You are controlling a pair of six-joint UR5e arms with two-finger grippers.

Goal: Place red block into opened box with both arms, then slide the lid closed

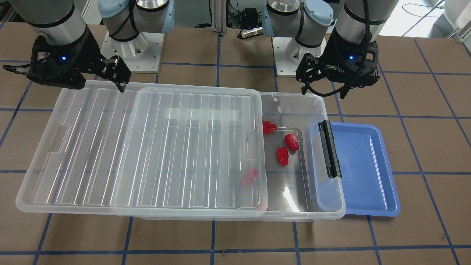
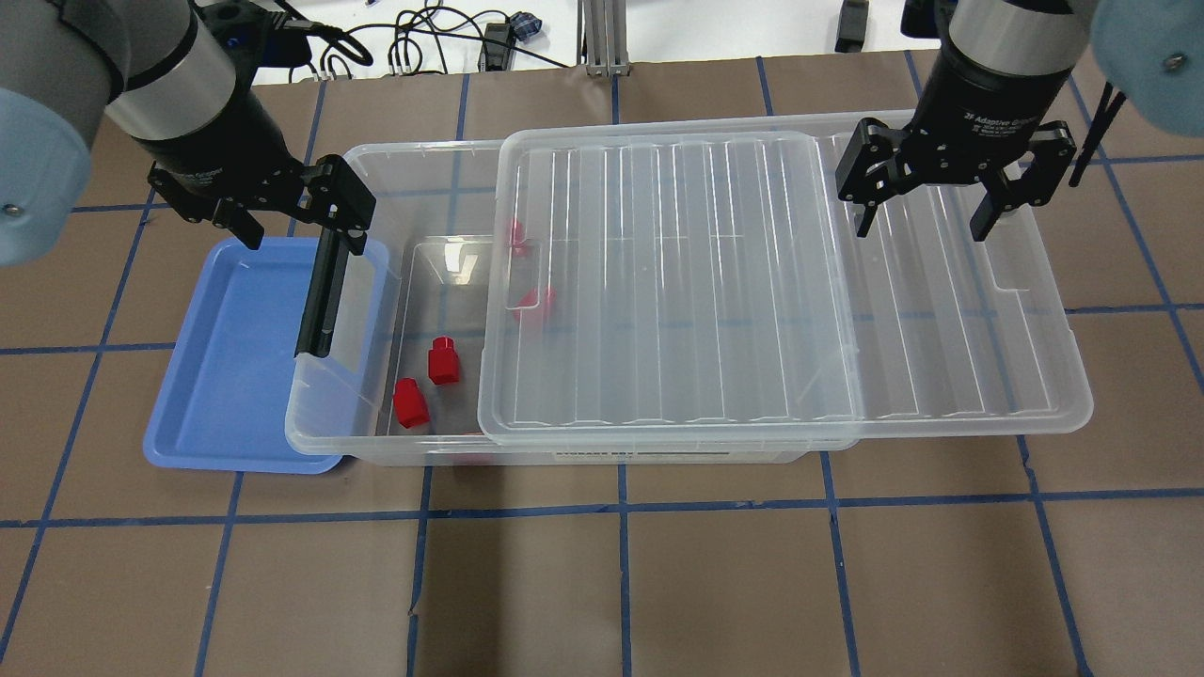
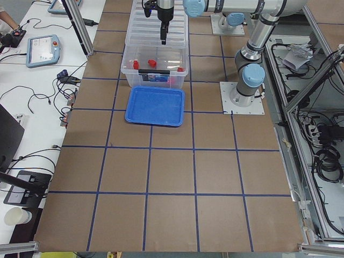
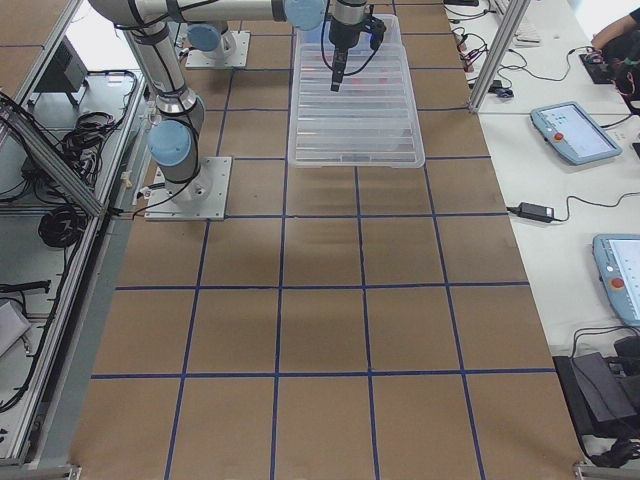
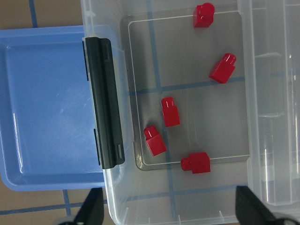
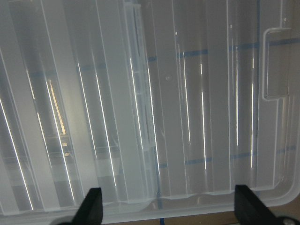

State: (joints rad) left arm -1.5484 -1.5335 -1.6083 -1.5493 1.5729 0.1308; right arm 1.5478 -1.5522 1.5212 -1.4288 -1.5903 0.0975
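Both claws are spread wide and hold nothing. My left claw (image 2: 299, 230) hangs above the back corner of the box (image 2: 414, 153), close to the black clip (image 2: 320, 296) on its short rim. My right claw (image 2: 922, 226) hovers over the lid (image 2: 677, 282), above the part that juts past the box's far end on my right.

The lid lies flat on the box and covers most of it, leaving only the clip end uncovered. Five red blocks (image 5: 170, 111) lie loose on the box's floor at that end. Three sit plainly in the open, and one shows dimly through the lid's edge. A blue tray (image 2: 226, 376) rests on the table (image 2: 658, 583) at the clip end, with the box's rim overlapping its edge.
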